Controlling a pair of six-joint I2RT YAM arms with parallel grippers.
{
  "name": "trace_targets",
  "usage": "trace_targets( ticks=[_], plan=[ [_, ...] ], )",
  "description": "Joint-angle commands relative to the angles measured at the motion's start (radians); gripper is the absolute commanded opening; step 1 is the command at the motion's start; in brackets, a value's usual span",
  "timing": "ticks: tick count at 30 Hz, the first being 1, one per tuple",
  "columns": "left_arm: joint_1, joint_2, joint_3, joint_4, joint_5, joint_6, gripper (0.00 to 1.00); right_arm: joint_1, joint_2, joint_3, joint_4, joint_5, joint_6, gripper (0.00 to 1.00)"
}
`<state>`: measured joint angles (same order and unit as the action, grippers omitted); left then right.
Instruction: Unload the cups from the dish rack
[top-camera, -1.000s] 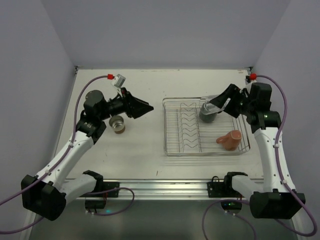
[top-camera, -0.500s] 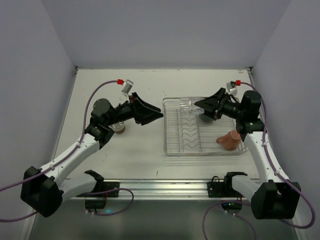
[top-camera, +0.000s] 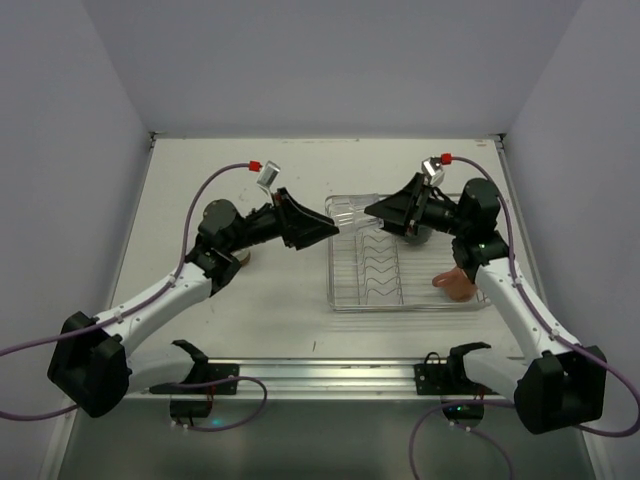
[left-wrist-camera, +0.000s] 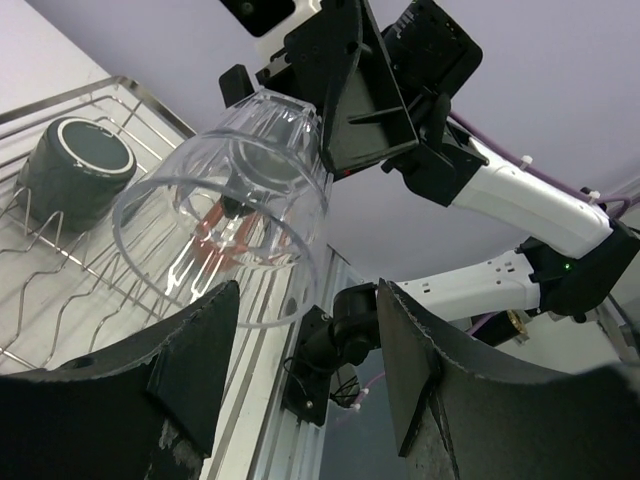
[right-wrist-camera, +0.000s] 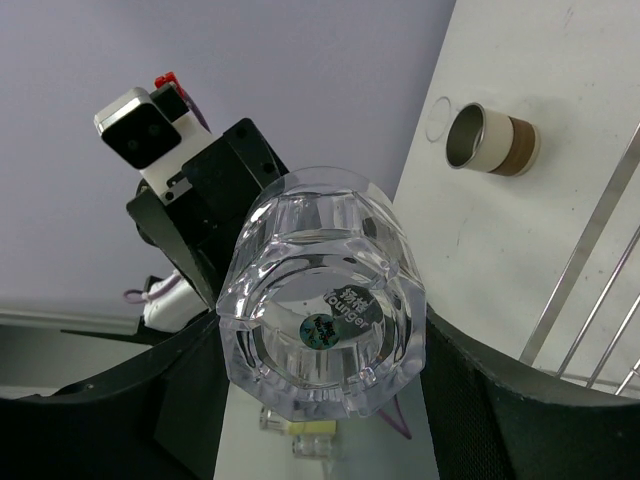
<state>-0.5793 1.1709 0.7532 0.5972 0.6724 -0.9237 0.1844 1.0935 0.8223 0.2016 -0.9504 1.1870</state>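
Note:
My right gripper (top-camera: 385, 210) is shut on a clear tumbler (top-camera: 350, 212), held on its side in the air over the dish rack's (top-camera: 400, 305) left edge, mouth pointing left. In the right wrist view the tumbler's thick base (right-wrist-camera: 325, 340) fills the space between my fingers. My left gripper (top-camera: 325, 228) faces it, open. The tumbler's rim (left-wrist-camera: 230, 210) hangs just beyond the fingertips (left-wrist-camera: 225, 300). A dark grey mug (left-wrist-camera: 75, 170) stands upside down in the rack. A salmon-pink cup (top-camera: 455, 280) lies in the rack's right side. A cream cup with a brown band (right-wrist-camera: 490, 140) stands on the table, left of the rack.
The rack's zigzag dividers (top-camera: 375, 260) run down its middle. Walls close in the table on the left, back and right. Purple cables (top-camera: 215, 180) loop above both arms. The arm bases and a metal rail (top-camera: 330, 375) line the near edge.
The right arm carried the tumbler left, from above the dark mug to the rack's left edge. The left arm swung right, away from the cream cup, and now faces the tumbler.

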Motion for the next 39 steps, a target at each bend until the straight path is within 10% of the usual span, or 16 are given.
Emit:
trace_targets(
  ticks=[1,13,19,23,26,35,39],
  plan=[
    [-0.022,0.024,0.028,0.092,-0.025,-0.015,0.61,0.027,0.014,0.055,0.071,0.027,0.029,0.00],
    [-0.054,0.067,0.046,0.124,-0.036,-0.023,0.49,0.113,0.085,0.071,0.107,0.073,0.037,0.00],
    [-0.053,0.061,0.063,0.052,-0.053,0.031,0.00,0.121,0.095,0.080,0.067,0.076,0.014,0.00],
    [-0.051,0.033,0.087,-0.109,-0.097,0.103,0.00,0.121,0.092,0.106,-0.037,0.090,-0.074,0.44],
    [-0.044,0.006,0.118,-0.263,-0.137,0.184,0.00,0.121,0.075,0.132,-0.164,0.120,-0.163,0.97],
    [0.072,-0.024,0.313,-0.837,-0.295,0.434,0.00,0.121,-0.052,0.241,-0.684,0.427,-0.504,0.99],
    [0.073,0.048,0.431,-1.080,-0.451,0.511,0.00,0.119,-0.018,0.352,-0.907,0.825,-0.598,0.99]
  ],
)
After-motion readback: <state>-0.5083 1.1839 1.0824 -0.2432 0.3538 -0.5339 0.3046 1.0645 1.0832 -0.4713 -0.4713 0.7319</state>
